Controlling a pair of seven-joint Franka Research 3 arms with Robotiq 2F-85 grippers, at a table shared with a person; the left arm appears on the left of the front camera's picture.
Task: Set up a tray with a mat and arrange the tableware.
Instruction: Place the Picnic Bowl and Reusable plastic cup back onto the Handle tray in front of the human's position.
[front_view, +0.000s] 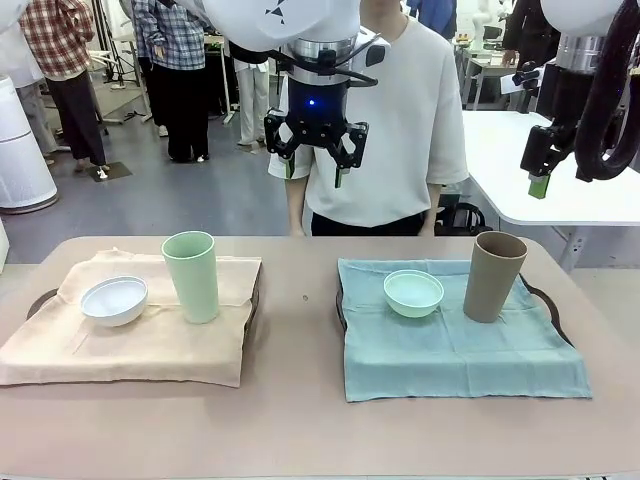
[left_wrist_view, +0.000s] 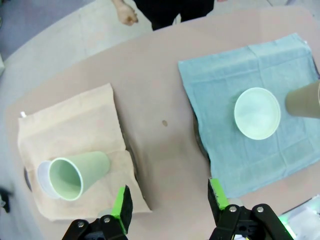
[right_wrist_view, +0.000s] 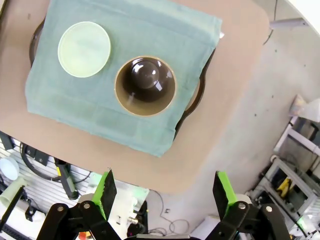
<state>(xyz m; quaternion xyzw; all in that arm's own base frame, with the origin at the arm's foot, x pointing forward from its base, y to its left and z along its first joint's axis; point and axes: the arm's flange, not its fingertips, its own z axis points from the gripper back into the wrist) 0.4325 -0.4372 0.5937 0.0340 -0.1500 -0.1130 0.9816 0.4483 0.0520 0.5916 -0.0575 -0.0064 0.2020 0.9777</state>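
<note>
Setup looks done: white bowl (front_view: 114, 300) and green cup (front_view: 191, 276) on left mat (front_view: 150, 345), mint bowl (front_view: 413, 293) and tan cup (front_view: 494, 276) on right mat (front_view: 460, 350). Both grippers, left (front_view: 316, 158) and right (front_view: 538, 185), hover high, jaws spread, empty; next likely retreat.

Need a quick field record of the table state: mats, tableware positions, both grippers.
left mat: beige cloth over a dark tray
on left mat: white bowl, pale green cup upright beside it
right mat: teal cloth over a dark tray
on right mat: mint green bowl, tan-brown cup upright, apart from the bowl
left gripper: open, empty, high above table centre
right gripper: open, empty, raised above the tan-brown cup side
person: standing at the far edge
</note>
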